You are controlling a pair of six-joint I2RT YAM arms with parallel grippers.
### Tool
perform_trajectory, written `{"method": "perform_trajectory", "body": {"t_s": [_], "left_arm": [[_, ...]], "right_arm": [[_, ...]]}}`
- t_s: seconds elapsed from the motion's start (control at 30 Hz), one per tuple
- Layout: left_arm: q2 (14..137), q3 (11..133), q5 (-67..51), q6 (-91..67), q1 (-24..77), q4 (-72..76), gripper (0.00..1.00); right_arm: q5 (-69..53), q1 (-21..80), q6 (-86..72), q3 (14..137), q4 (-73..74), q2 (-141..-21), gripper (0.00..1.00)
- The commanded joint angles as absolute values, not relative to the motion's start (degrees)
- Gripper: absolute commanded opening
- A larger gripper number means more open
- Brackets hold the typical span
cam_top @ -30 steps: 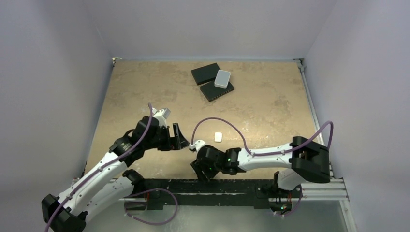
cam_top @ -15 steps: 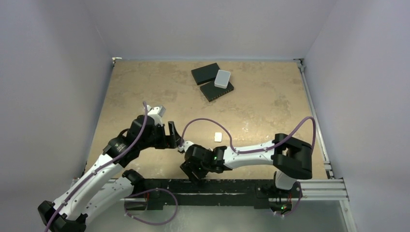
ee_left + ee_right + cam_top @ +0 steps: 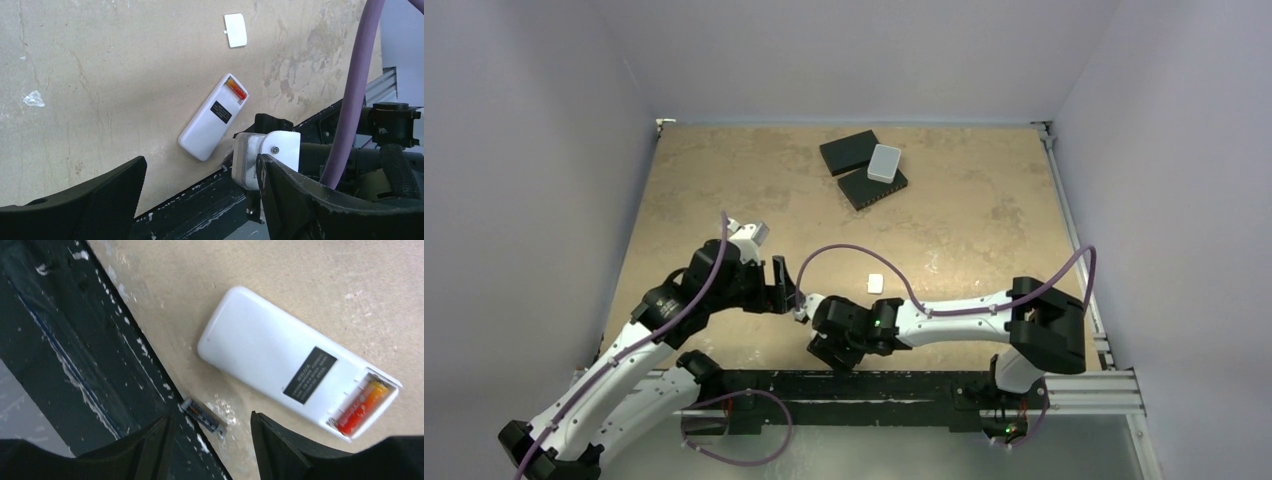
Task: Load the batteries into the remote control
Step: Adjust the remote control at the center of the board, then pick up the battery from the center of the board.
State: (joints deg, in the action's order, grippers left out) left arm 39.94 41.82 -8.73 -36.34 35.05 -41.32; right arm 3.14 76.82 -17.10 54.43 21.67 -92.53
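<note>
The right fingers [image 3: 272,435] stood apart, clamped on nothing. Between their tips the dark battery [image 3: 202,415] lay flat at the very edge of the desk [image 3: 250,270], against the black rail [image 3: 75,340], and neither finger plainly touched it. Just beyond the tips lay the remote control [image 3: 260,350], plain white back up and slanting away from the fingers, with a black label [image 3: 310,375] past its middle. At its far end the open recess held the red-orange battery [image 3: 362,407], lying along one side.

The left fingers [image 3: 300,205] were also spread wide with nothing between them. They hung above the desk top, beside the right wrist, whose purple cable [image 3: 350,100] rose close by. The remote's rounded end lay just ahead of their tips, its recess end pointing away. Farther out, well apart from the remote, a small white cover [image 3: 235,30] lay on the desk.

From above, far beyond both pairs of fingers, two black flat boxes [image 3: 849,152] sat touching, with a pale grey box [image 3: 884,162] resting across them.
</note>
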Motion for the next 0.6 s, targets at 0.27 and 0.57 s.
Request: {"method": "perform_trajectory", "body": {"t_s": [0.27, 0.57], "left_arm": [[38.1, 45.0, -7.4, -37.8, 35.7, -42.7, 0.81], [33.3, 46.9, -0.6, -41.6, 35.7, -48.1, 0.81]], "right_arm": [[1.1, 77.2, -10.9, 56.1, 22.4, -89.8, 0.52], [0.6, 77.2, -10.6, 55.0, 22.4, -90.9, 0.47]]}}
